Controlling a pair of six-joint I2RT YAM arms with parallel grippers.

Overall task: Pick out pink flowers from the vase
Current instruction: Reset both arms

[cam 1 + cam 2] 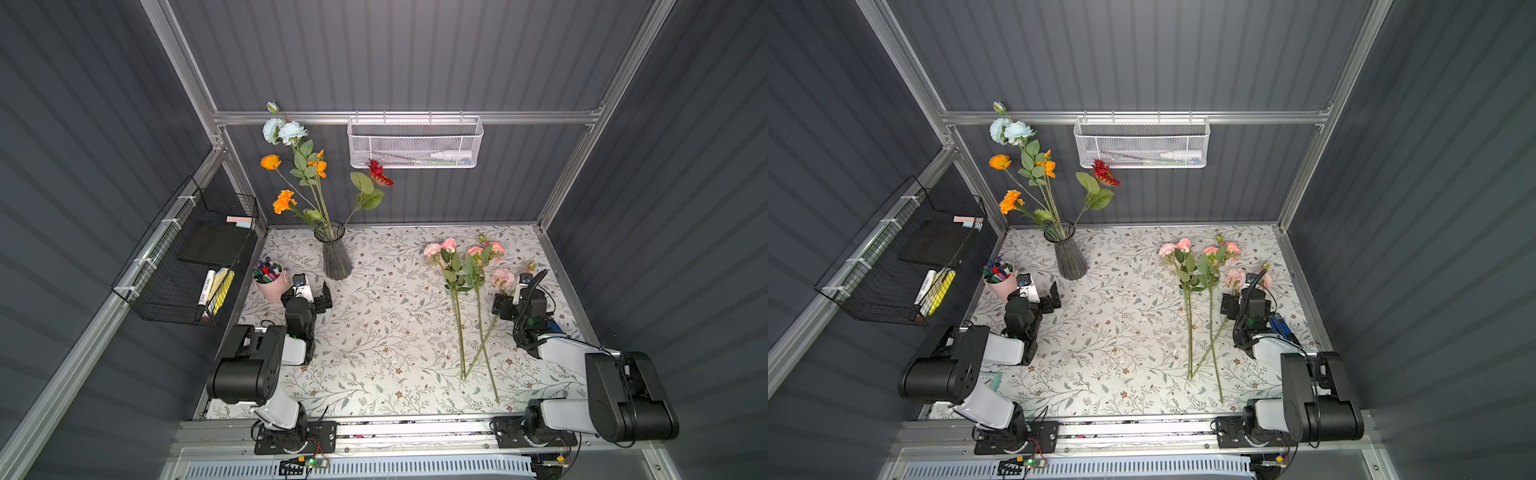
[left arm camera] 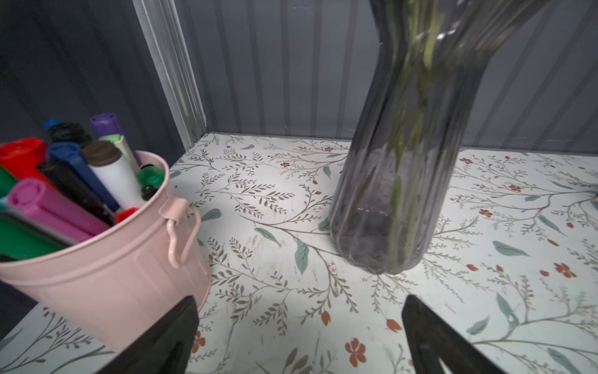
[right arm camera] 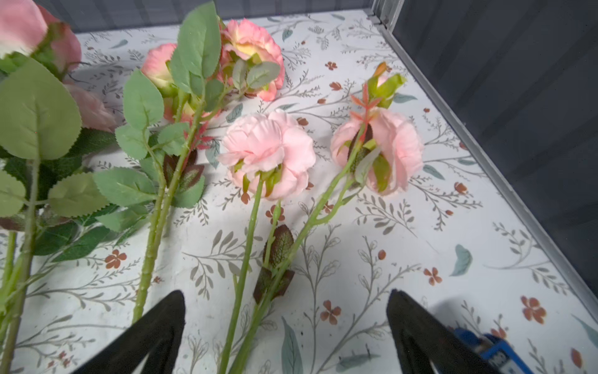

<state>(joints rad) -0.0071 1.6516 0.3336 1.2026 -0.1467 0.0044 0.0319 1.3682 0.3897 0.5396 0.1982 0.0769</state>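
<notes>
Setting: you are working in a lab robot test cell, dressed as a home desk corner.

Evidence:
- An aluminium extrusion frame (image 1: 216, 118) holds dark ribbed wall panels (image 1: 395, 54) on three sides.
- The left arm (image 1: 249, 365) and right arm (image 1: 623, 395) are bolted to a metal rail (image 1: 415, 430) at 6 o'clock. Loose wiring and a small circuit board (image 1: 311, 462) with a lit green LED sit there too.
- The tabletop (image 1: 395, 332) is covered in a floral print.
- Props: a white mesh basket (image 1: 415, 143) at 12 o'clock, a black wire basket (image 1: 183, 266) of stationery at 9 o'clock, a pink bucket of markers (image 1: 272, 286) at 10 o'clock, and the vase (image 1: 337, 259) at 11 o'clock.
</notes>
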